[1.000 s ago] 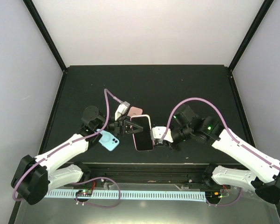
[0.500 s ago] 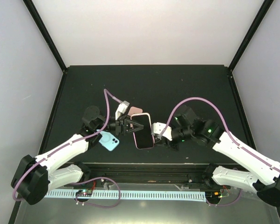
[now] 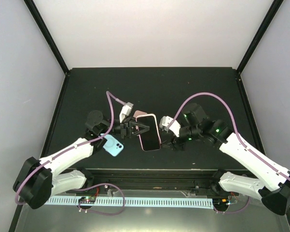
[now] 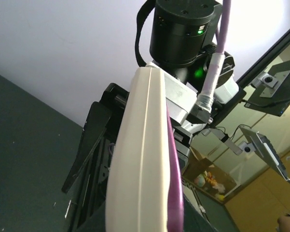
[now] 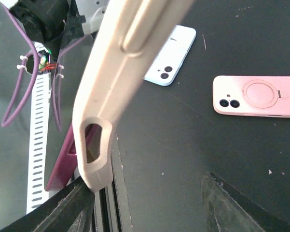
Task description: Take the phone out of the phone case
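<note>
The phone [image 3: 149,133], in its cream case [image 4: 137,159], is held tilted above the bench [image 3: 193,87], near the front edge. The left pincer [image 3: 136,128] is clamped on the case's left side. The right pincer [image 3: 166,140] is spread apart at the right side. A blue phone [image 3: 113,145] and a pink phone [image 3: 141,114] lie nearby.

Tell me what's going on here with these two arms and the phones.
Both arms are working on one cased phone, held up off the table. The left gripper clamps one edge; the right gripper, fingers apart, is at the opposite edge. The phone is not yet out of its cream case. A light blue phone and a pink phone lie untouched.
</note>
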`<act>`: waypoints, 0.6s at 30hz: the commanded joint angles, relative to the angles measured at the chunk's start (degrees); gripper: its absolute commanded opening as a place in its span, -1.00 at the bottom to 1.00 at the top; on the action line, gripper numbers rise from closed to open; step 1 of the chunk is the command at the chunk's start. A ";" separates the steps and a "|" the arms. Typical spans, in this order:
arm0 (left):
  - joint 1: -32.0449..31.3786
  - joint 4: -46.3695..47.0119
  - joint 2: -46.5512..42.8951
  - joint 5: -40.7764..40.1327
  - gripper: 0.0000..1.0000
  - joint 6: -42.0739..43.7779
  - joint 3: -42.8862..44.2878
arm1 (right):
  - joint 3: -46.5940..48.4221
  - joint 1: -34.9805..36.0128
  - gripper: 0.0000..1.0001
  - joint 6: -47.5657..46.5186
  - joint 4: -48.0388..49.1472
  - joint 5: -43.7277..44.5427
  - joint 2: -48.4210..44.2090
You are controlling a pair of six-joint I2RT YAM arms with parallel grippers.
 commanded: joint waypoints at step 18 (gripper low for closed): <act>-6.18 -2.56 1.91 -3.72 -0.97 3.28 1.25 | 7.68 -5.20 -0.15 17.35 20.43 -25.67 2.48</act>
